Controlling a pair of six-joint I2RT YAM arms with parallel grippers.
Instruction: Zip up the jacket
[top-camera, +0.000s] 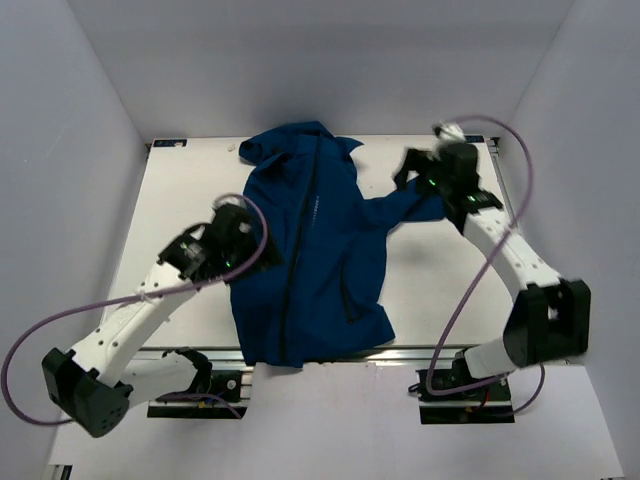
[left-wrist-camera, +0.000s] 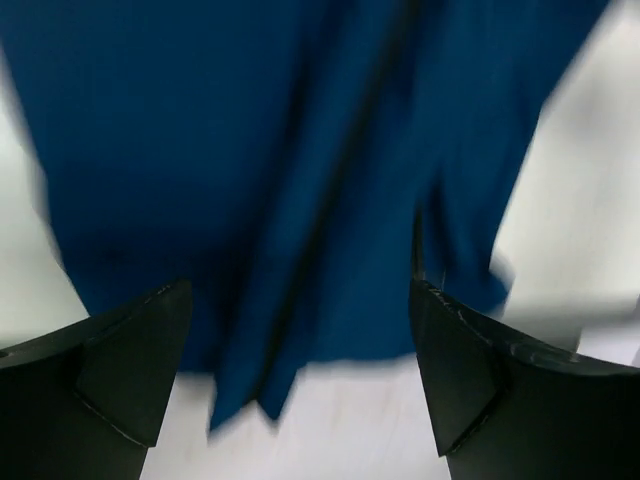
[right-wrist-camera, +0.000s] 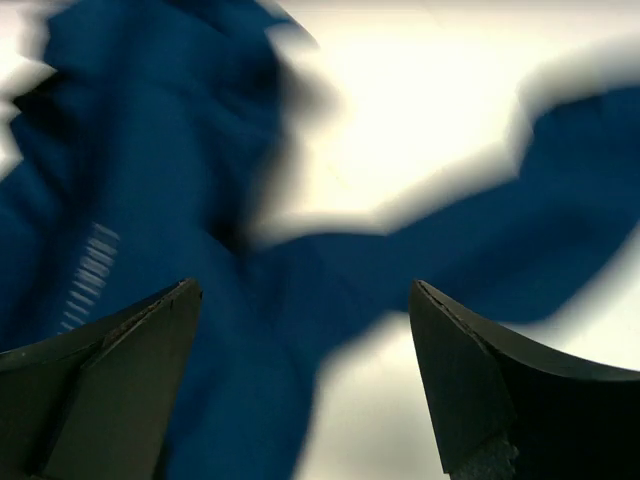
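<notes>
My left hand (left-wrist-camera: 298, 330) and my right hand (right-wrist-camera: 305, 330) are both spread wide, nothing between the fingers. The jacket (top-camera: 310, 260) lies flat mid-table, hood far, hem just over the near edge, one sleeve (top-camera: 410, 205) flung towards my right hand. If I pinch loose cloth instead of the zipper (top-camera: 300, 250), I could bunch the front or drag it off the edge (both wrist views are blurred, so aim is poor). The table (top-camera: 450, 300) is plain white, and pale walls (top-camera: 80, 150) close in on three sides.
</notes>
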